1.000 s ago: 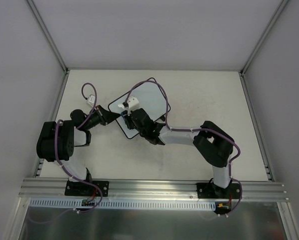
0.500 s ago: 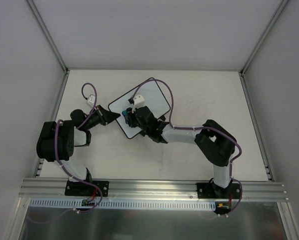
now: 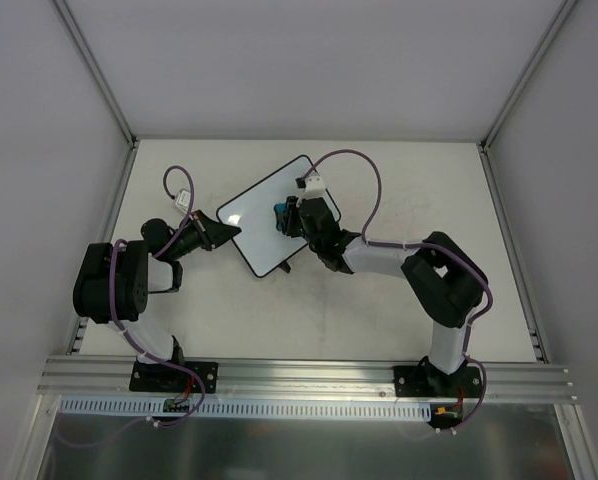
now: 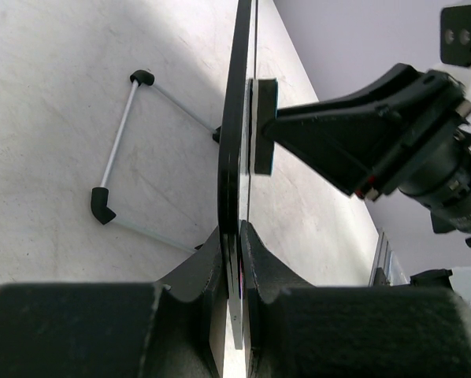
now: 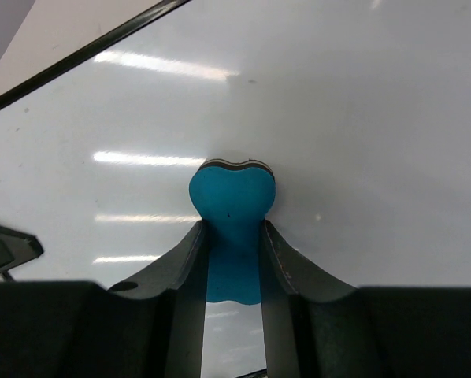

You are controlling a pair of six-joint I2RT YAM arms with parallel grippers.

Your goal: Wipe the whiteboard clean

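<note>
The whiteboard (image 3: 254, 215) stands tilted on the table, and its white face shows no marks. My left gripper (image 3: 228, 231) is shut on its left edge. In the left wrist view the board (image 4: 237, 94) is edge-on, clamped between the jaws of that gripper (image 4: 240, 233). My right gripper (image 3: 285, 218) is shut on a small blue eraser (image 3: 279, 212), which it presses flat against the board's face. The right wrist view has the eraser (image 5: 232, 197) between the fingers of the right gripper (image 5: 234, 240), with the white surface (image 5: 346, 110) behind it.
Behind the board lies its wire stand (image 4: 113, 169) with black feet on the pale table (image 3: 409, 190). Enclosure walls rise at the left, right and back. A metal rail (image 3: 299, 375) runs along the near edge, by the arm bases.
My right gripper has slid the eraser across the board's face, from its lower left part toward the middle and right. The left gripper and the board have stayed put.
</note>
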